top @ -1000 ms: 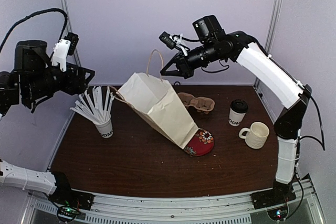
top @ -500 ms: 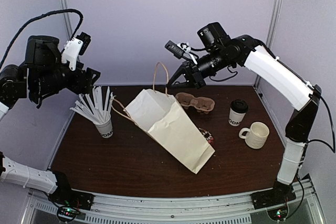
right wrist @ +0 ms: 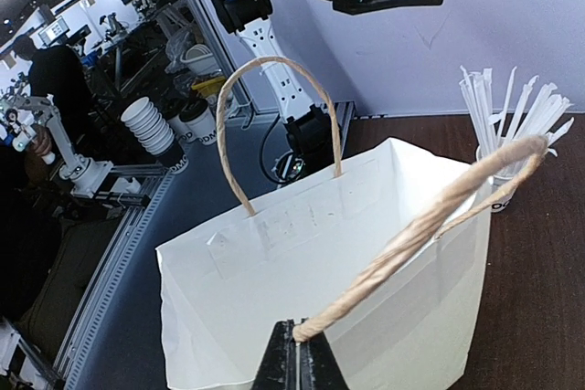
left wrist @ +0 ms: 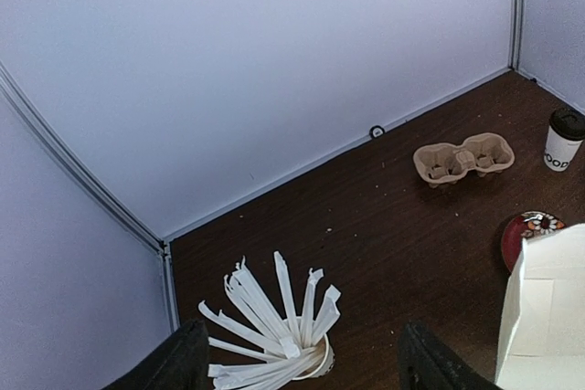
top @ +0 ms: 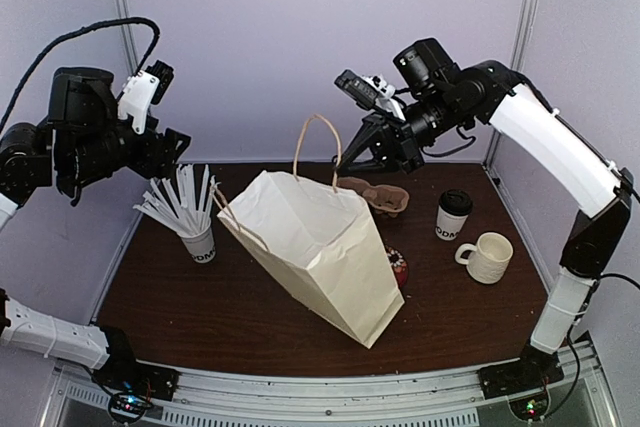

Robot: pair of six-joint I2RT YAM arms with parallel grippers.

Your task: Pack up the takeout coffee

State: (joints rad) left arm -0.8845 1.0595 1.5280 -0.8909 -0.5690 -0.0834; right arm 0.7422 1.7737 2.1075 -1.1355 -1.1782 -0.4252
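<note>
Above the paper bag, clamps the jaws of the right gripper on one handle and holds it clearly tilted, much as it was earlier, leaving the left gripper spread-jawed left of it, the lidded takeout coffee unpacked to its right.

white paper bag tilted, base toward front edge of table, 2 twine handles | cup of white sticks left edge | 2-slot cardboard carrier back edge | ribbed mug right edge | red patterned dish half-hidden behind bag
</note>
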